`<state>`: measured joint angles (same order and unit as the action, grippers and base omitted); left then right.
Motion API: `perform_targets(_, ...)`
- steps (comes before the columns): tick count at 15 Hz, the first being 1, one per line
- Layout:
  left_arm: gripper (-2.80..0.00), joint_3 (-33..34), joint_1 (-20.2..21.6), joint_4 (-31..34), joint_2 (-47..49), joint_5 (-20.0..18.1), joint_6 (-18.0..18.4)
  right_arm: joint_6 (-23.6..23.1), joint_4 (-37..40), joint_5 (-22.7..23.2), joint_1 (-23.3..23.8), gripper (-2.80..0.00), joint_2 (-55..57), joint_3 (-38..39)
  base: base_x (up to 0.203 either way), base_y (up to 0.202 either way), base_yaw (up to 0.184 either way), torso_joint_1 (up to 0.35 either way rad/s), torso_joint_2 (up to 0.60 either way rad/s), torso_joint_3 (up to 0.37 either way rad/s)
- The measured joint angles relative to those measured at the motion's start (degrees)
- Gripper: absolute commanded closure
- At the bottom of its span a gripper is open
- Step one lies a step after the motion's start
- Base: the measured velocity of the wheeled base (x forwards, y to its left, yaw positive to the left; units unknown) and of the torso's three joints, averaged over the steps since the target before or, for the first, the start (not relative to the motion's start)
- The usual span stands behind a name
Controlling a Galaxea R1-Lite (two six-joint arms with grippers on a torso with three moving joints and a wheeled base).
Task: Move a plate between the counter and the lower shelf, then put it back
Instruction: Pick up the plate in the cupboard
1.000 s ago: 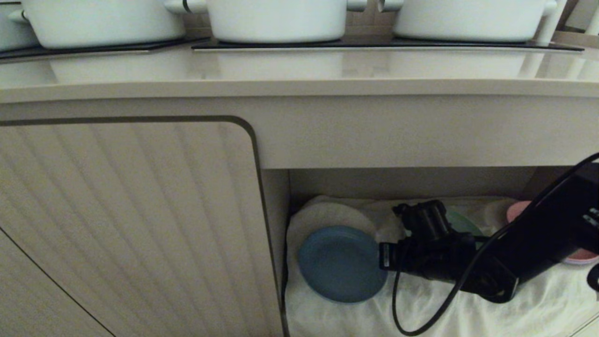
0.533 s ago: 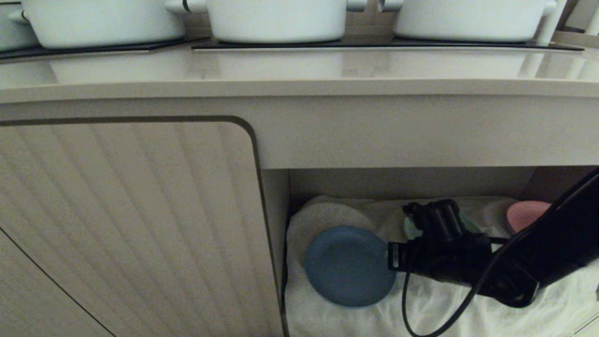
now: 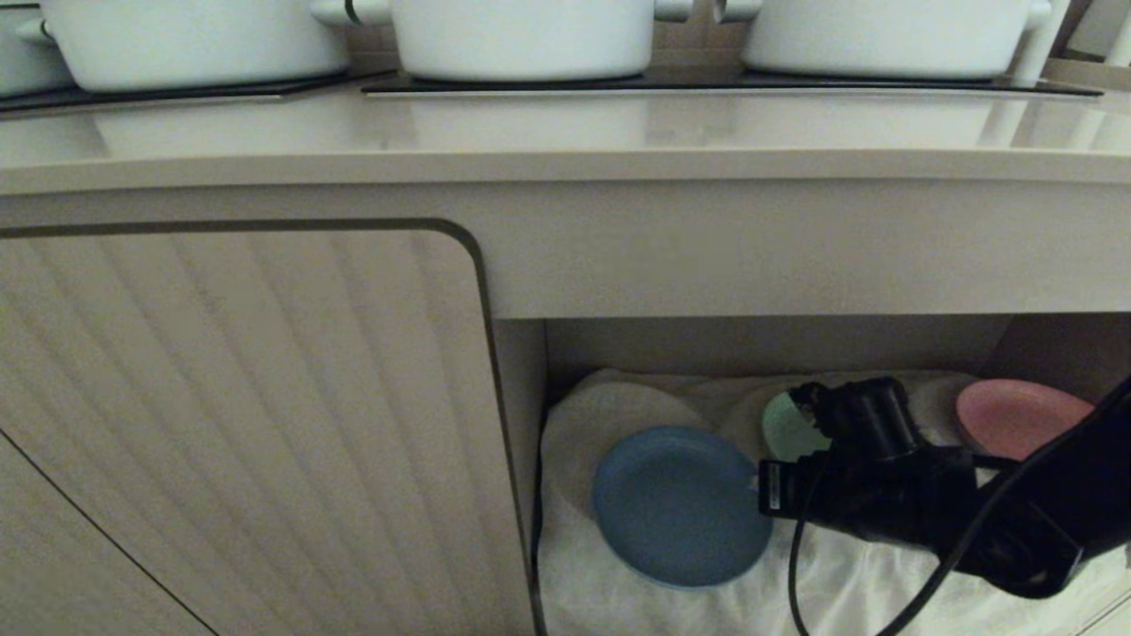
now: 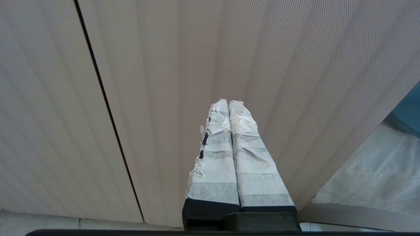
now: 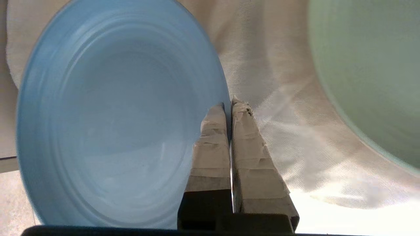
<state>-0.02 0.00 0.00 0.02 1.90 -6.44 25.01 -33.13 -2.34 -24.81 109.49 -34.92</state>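
- The light-blue plate point(image 3: 680, 508) is in the lower shelf point(image 3: 778, 344), being lifted just off the wrinkled white cloth point(image 3: 707, 609) and moved away from the niche's left wall.
- The right gripper point(image 5: 229, 103) reaches into the niche from the right; its taped fingers point(image 5: 213, 137) are pressed together on the plate's right rim, one inside the rim and one outside, so it holds the plate by that edge.
- In the head view the right gripper point(image 3: 767, 488) meets the plate at its right edge, with the black cable point(image 3: 800, 565) looping down in front.
- A green plate point(image 3: 782, 428) sits just behind the wrist and a pink plate point(image 3: 1016, 415) lies further right; both are apart from the blue one.
- The left gripper point(image 4: 228, 102) hangs parked in front of the ribbed cabinet door point(image 3: 239, 415), its taped fingers closed on nothing.
- My reading: the step in hand is taking the plate out of the shelf toward the counter point(image 3: 565, 132), where white pots point(image 3: 521, 35) stand on the black hob panels point(image 3: 707, 84).
- The next move calls for drawing the plate out level and low enough to pass beneath the counter's thick front edge, then lifting it onto the bare worktop in front of the pots.
- An edge pinch on a matte rim may let the plate pivot or slip, and the cloth could drag along with it.
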Motion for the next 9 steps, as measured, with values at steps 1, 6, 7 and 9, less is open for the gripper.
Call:
perform_targets(1, 0.0, 0.0, 0.0, 0.0, 0.0, 0.0, 0.0, 0.5, 0.0, 0.0, 0.1, 0.0, -0.6, 0.5, 0.0, 0.0, 0.0, 0.0, 0.0, 0.0)
perform_targets(6, 0.0, 0.0, 0.0, 0.0, 0.0, 0.0, 0.0, 2.9, 0.0, 0.0, 0.4, 0.0, -4.4, 4.4, 0.0, 0.0, 0.0, 0.0, 0.0, 0.0)
perform_targets(7, 0.0, 0.0, 0.0, 0.0, 0.0, 0.0, 0.0, 2.9, 0.0, 0.0, 0.4, 0.0, -5.3, 5.3, 0.0, 0.0, 0.0, 0.0, 0.0, 0.0)
perform_targets(9, 0.0, 0.0, 0.0, 0.0, 0.0, 0.0, 0.0, 3.3, 0.0, 0.1, 0.6, 0.0, -7.1, 7.0, 0.0, 0.0, 0.0, 0.0, 0.0, 0.0)
